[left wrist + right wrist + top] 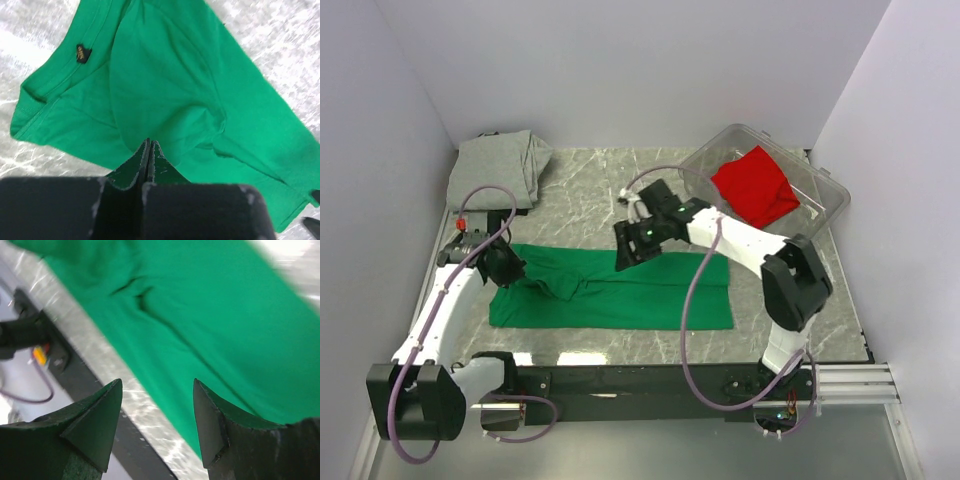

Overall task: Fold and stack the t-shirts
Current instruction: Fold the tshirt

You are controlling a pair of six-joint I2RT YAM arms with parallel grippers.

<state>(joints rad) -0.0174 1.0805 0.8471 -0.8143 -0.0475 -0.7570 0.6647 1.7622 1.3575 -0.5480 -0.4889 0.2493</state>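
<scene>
Folding is under way on the green t-shirt [620, 305], spread near-left of the clear bin [832, 190]: left gripper [149, 142] pinches its cloth, right gripper [157, 385] hangs spread above; next it should nip an edge.

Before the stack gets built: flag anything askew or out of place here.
The green t-shirt is not flat: near its collar end the cloth is bunched into a wrinkled ridge where the left gripper pinches it. The red t-shirt lies crumpled, unfolded, in the clear plastic bin.
</scene>
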